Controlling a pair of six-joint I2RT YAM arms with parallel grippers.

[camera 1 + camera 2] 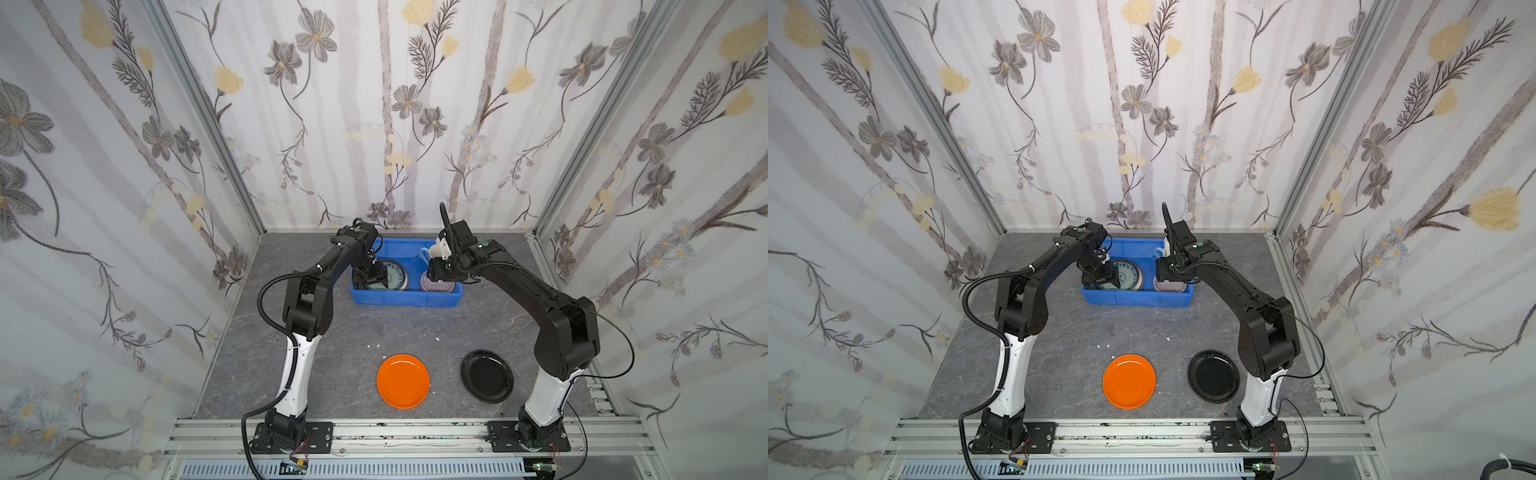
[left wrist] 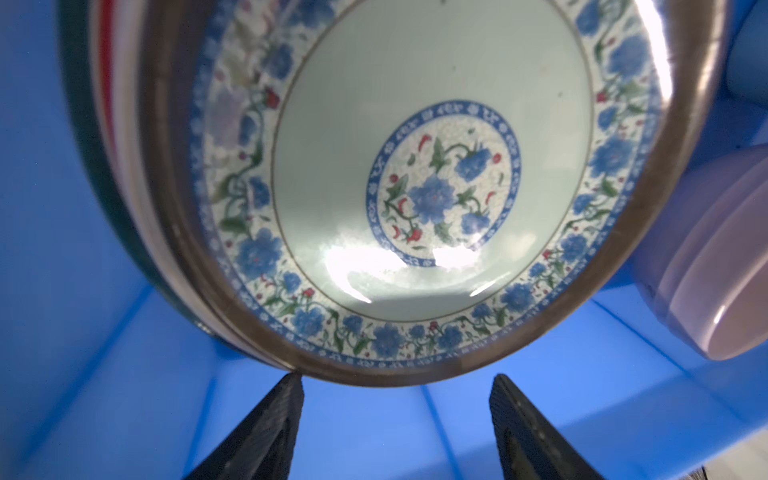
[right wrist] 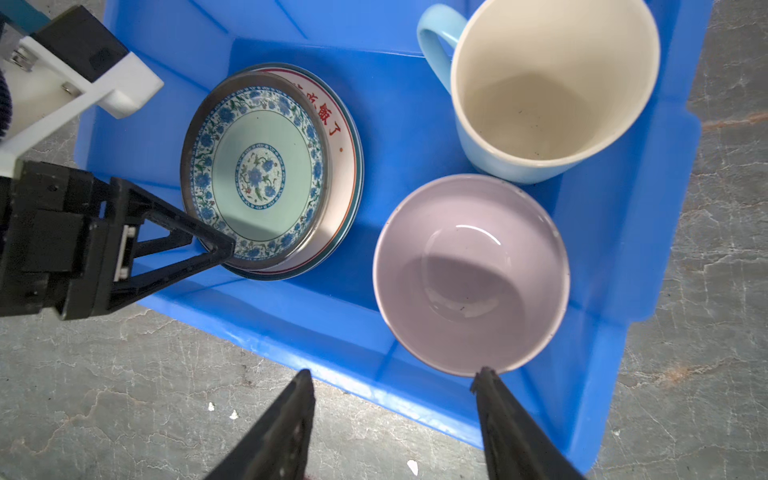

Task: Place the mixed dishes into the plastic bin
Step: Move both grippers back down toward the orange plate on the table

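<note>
Bright, even overhead light fills both top views, whose walls (image 1: 104, 208) bow at the edges, while white glare streaks the teal-patterned plate (image 2: 415, 187) in the soft, blurred left wrist view.

The plastic bin (image 3: 291, 316) is coloured bright blue throughout. The patterned plate (image 2: 415, 124) is glazed pale green. It is bordered by blue flowers with green leaves and red buds on white, centred by a blue-banded floral medallion, and edged in brown. The lettered plate (image 3: 343, 166) beneath it is seen as white, marked with red characters, lined in red and rimmed in dark teal. The mug (image 3: 540, 91) is coloured light blue outside and cream inside. The bowl (image 3: 469, 270) is coloured lilac. The table top (image 1: 374, 332) is marbled grey with pale veins. On it, 2 plain plates are shown: an orange plate (image 1: 403, 381) at 6 o'clock and a glossy black plate (image 1: 487, 376) at 5 o'clock. The walls (image 1: 374, 104) are papered pale, with grey and yellow flowers.
</note>
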